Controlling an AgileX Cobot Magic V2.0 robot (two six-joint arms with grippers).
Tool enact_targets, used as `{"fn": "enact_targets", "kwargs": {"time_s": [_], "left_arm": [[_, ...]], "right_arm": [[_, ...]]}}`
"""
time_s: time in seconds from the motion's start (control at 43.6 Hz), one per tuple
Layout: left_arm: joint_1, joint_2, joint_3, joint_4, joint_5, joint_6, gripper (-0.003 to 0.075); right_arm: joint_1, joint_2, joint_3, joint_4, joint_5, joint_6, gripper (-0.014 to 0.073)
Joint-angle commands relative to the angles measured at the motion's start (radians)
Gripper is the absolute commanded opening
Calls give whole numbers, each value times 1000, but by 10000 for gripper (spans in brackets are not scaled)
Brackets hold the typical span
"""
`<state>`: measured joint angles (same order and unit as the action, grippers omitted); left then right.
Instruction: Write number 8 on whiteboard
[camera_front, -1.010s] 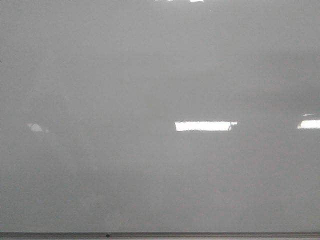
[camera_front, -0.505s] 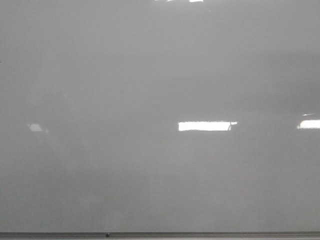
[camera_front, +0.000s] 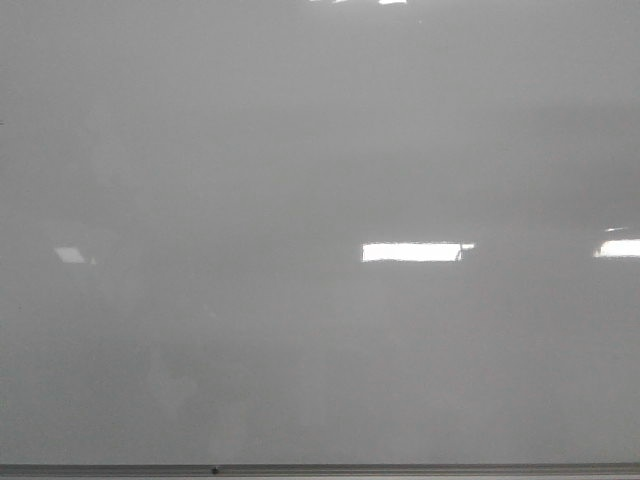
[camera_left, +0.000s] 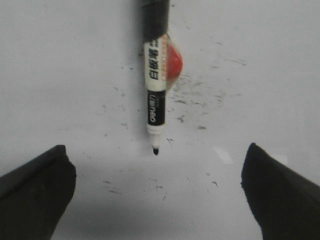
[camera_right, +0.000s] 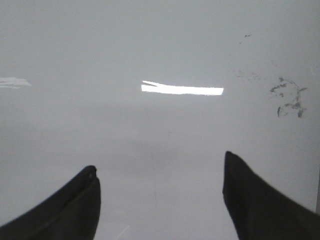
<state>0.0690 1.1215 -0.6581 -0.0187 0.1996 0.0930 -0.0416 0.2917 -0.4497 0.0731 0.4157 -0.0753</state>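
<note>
The whiteboard (camera_front: 320, 150) fills the front view, glossy pale grey with a thin metal frame edge (camera_front: 400, 468) along the bottom. No number 8 shows on it in any view. In the left wrist view my left gripper (camera_left: 157, 160) is open and empty above the whiteboard (camera_left: 75, 75). A black and white marker (camera_left: 155, 90) lies uncapped ahead of it, its black tip toward the jaws, next to a red round thing (camera_left: 174, 62). My right gripper (camera_right: 160, 175) is open and empty over bare whiteboard (camera_right: 150, 50).
Bright rectangular light reflections (camera_front: 415, 252) lie on the board, also in the right wrist view (camera_right: 182, 90). Old smudged ink marks (camera_right: 289, 97) sit off to one side of the right gripper. Small ink specks (camera_left: 200, 95) surround the marker.
In the front view the middle light reflection gets slightly shorter from its left end and the small left one dims. Both my grippers have opened, and the left one has moved down and sideways.
</note>
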Motion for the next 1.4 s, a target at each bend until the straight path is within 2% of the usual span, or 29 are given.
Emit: {"fn": "enact_targets", "kwargs": {"time_s": [0.0, 0.161, 0.413, 0.574, 0.689, 0.941, 1.148, 1.285, 1.377], "left_arm": [[12, 68, -64, 8, -119, 2, 651], [10, 161, -90, 19, -180, 2, 643], [10, 257, -92, 58, -306, 4, 551], [10, 286, -92, 63, -338, 4, 484], [10, 294, -92, 63, -338, 4, 404], [10, 294, -92, 63, -351, 6, 142], [10, 291, -92, 63, -360, 6, 22], [8, 244, -96, 63, -293, 6, -12], [-7, 179, -144, 30, -77, 6, -13]], "right_arm": [[-5, 15, -33, -5, -68, -6, 541], [-5, 15, -33, -5, -68, -6, 541], [-5, 15, -33, -5, -68, -6, 541], [-5, 15, -33, -5, -68, -6, 541], [-5, 15, -33, -5, -68, -6, 541], [-5, 15, -33, -5, -68, -6, 541], [-5, 15, -33, -5, -68, -6, 541], [-5, 15, -33, -5, -68, -6, 541], [-5, 15, -33, -5, -66, -6, 541]]}}
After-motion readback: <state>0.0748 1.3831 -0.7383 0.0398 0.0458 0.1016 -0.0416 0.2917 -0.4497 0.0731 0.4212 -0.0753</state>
